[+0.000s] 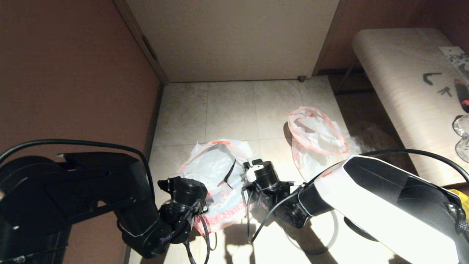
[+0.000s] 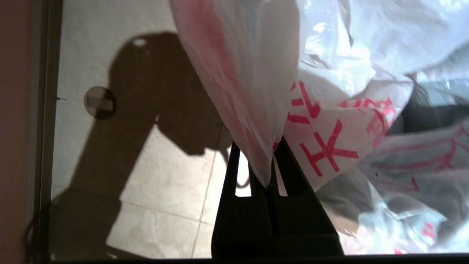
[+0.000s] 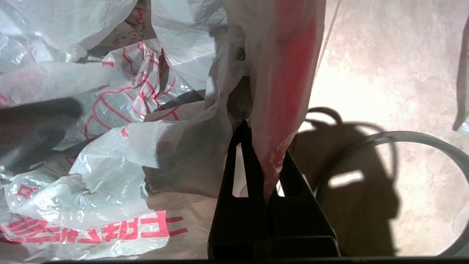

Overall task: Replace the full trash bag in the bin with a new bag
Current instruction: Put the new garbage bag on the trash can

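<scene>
Both grippers, left gripper [image 2: 270,161] and right gripper [image 3: 269,172], had fingers pinched shut on the new bag's [image 1: 216,172] hem, probably to spread it open. It hung mid-floor; the full trash bag [image 1: 315,139] sat nearer the far wall.

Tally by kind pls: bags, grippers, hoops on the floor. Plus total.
Plastic bags: 2 (new bag, full trash bag)
Grippers: 2 (left gripper, right gripper, both pinching the new bag)
Grey hoop: 1
Total: 5
</scene>
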